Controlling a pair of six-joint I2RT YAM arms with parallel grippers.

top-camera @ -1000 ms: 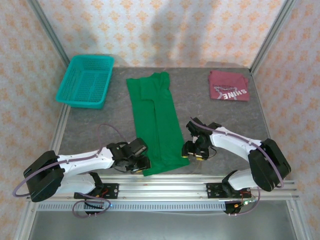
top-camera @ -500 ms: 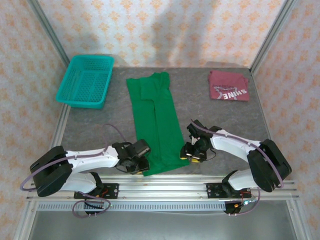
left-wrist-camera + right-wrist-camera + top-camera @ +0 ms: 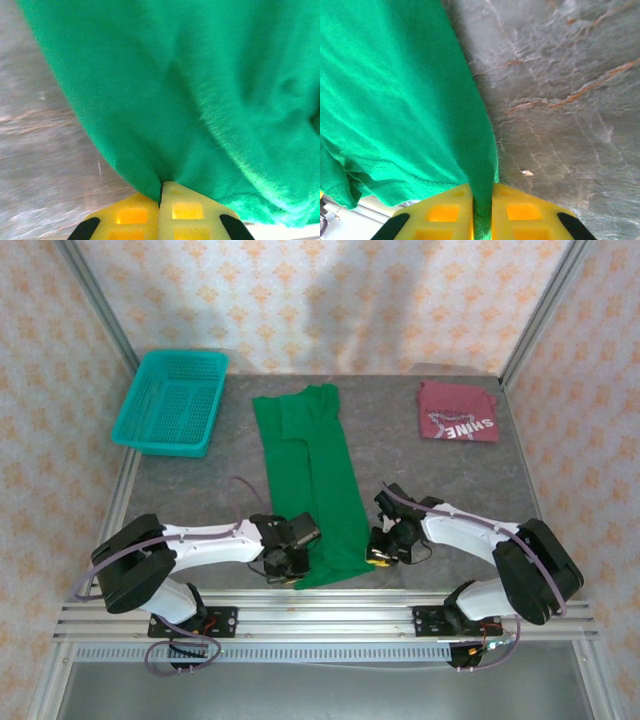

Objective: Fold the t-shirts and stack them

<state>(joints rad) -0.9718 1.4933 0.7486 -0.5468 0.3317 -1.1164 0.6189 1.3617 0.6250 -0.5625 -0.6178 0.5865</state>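
Left jaws and right jaws each pinch shut on a near corner of the green t-shirt [image 3: 310,480], laid lengthwise on the bench [image 3: 430,470]. Two t-shirts in all: the maroon t-shirt [image 3: 457,412], seemingly folded, lies far right, and one teal basket [image 3: 172,402] sits far left.

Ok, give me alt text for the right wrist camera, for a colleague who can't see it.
The right arm's yellow fingers, at the bottom of the frame, are closed on the side edge of a green shirt, with a strip of cloth pinched between them. The shirt covers the left half of the frame, and the grey marbled table takes up the right.
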